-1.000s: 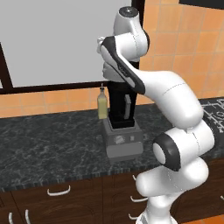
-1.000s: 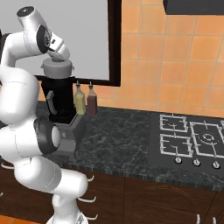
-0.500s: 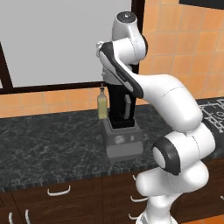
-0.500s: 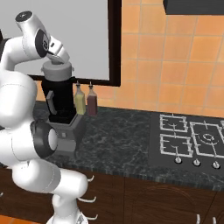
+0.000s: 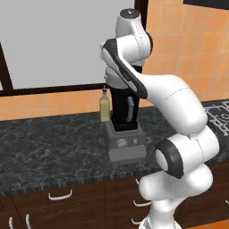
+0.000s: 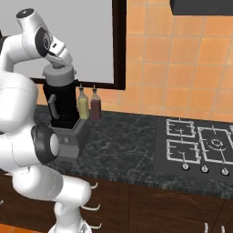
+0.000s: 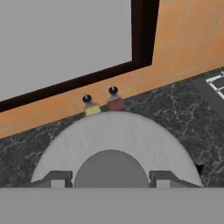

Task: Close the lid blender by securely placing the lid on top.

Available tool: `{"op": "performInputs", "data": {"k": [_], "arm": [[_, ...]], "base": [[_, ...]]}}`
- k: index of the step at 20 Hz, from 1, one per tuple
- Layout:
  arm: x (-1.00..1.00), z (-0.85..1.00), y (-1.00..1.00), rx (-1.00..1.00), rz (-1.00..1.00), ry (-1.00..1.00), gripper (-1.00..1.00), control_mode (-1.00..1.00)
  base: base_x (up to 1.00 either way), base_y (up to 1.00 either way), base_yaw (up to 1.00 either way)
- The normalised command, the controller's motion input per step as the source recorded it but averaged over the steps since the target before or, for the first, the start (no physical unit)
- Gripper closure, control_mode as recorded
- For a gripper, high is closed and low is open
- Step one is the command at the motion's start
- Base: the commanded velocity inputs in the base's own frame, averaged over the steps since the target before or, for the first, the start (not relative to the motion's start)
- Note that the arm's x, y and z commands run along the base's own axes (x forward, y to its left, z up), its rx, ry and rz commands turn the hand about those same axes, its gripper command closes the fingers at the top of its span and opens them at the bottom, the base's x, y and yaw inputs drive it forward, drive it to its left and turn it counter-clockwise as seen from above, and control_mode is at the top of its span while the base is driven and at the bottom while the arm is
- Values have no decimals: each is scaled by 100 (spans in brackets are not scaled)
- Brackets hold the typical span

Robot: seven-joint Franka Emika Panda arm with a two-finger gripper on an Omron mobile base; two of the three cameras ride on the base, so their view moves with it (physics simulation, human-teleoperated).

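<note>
The blender [image 6: 61, 102] is a black jar with a side handle on a boxy grey base [image 5: 126, 143] with dials, standing on the dark counter. The lid [image 6: 58, 73], a light-grey disc, lies level on the top of the jar. My gripper [image 6: 56, 64] comes down on it from above. From the hand camera, the lid [image 7: 113, 138] spreads wide below, and my gripper [image 7: 109, 178] is shut on its darker knob [image 7: 110, 168], one fingertip [image 7: 54, 178] on each side. In the left base view my arm hides the jar's top.
A yellowish bottle [image 6: 83, 105] and a dark red bottle [image 6: 95, 107] stand just behind the blender against the tiled wall. A hob [image 6: 200, 145] lies at the right of the counter [image 5: 49, 147]. A dark-framed window [image 6: 119, 45] rises behind.
The hand with the lid has sunk a little onto the jar, and the arm's upper part has shifted. The blender and the bottles have not moved.
</note>
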Motion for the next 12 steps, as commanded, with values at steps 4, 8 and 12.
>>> {"op": "performInputs", "data": {"k": [4,8,12], "arm": [[-27,0,-4,0,0,0,100,-100],[-20,6,-13,0,0,0,100,-100],[2,33,-6,2,0,10,100,-100]], "base": [[0,0,0],[0,0,0],[0,0,0]]}}
